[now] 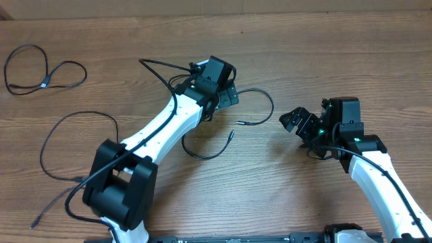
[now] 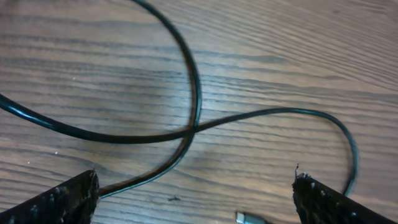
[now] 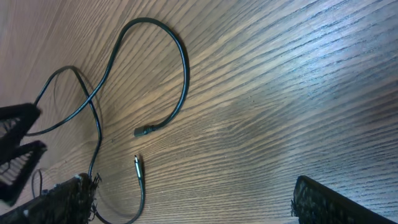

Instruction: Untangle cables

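L gripper [image 2: 196, 202] wide open, empty; thin black cable [image 2: 193, 127] crosses itself just ahead, btwn its fingertips. R gripper [image 1: 295, 121] also wide open, empty, apart from cable.

Two robot arms [image 1: 169, 125] at one wooden desk [image 1: 304, 47], with two end effectors: left end effector [image 1: 228, 93], right end effector [image 1: 295, 121]. Black cables lie in three clusters: corner cable [image 1: 30, 67], side cable [image 1: 67, 118], and centre tangle [image 1: 260, 94] showing two plug ends [image 3: 142, 130].
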Controlling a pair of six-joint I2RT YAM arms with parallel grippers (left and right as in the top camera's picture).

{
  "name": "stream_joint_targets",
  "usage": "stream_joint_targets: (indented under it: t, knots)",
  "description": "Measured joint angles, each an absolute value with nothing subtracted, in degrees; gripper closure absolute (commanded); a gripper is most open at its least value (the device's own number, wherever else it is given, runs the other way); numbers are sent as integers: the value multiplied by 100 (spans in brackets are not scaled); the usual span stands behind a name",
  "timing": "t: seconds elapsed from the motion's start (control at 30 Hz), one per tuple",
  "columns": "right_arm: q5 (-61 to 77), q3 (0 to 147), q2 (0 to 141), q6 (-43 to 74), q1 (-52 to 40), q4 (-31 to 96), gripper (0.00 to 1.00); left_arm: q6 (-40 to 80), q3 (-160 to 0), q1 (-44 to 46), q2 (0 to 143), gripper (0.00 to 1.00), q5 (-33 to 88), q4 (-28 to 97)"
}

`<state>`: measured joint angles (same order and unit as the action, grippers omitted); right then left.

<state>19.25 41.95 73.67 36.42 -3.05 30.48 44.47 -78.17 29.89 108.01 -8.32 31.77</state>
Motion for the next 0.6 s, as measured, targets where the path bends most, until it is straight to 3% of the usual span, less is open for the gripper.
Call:
stream_joint_targets:
  t: [0.6]
  knots:
    - [1925,4198,7367,3645,-305,3048,0,5433,-7802,3262,11828,1,-1131,2281]
